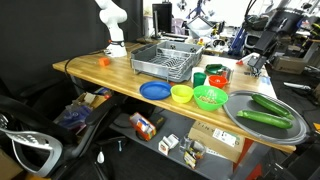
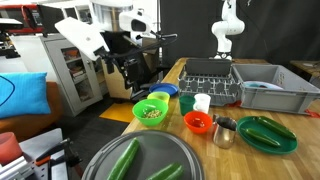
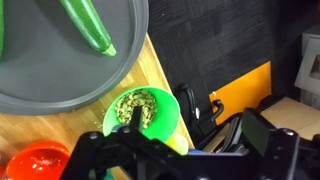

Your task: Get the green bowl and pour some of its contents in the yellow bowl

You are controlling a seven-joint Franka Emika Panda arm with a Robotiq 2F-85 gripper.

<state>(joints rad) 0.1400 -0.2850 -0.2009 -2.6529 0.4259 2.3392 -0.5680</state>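
The green bowl (image 3: 145, 115) holds pale green bits and stands at the table's edge; it shows in both exterior views (image 1: 210, 97) (image 2: 151, 110). The yellow bowl (image 1: 181, 94) sits right beside it, with only a sliver showing in the wrist view (image 3: 173, 142). In the wrist view my gripper (image 3: 192, 126) is open and empty above the scene. One dark finger overlaps the green bowl's inside. The other finger is off beyond the table edge. Neither finger touches the bowl.
A grey tray (image 1: 290, 128) with long cucumbers lies past the green bowl. Around the bowls are a red bowl (image 3: 40, 160), a blue plate (image 1: 155, 90), a dark green cup (image 1: 199, 77) and a dish rack (image 1: 165, 62). A chair and clutter stand beyond the table edge (image 3: 165, 75).
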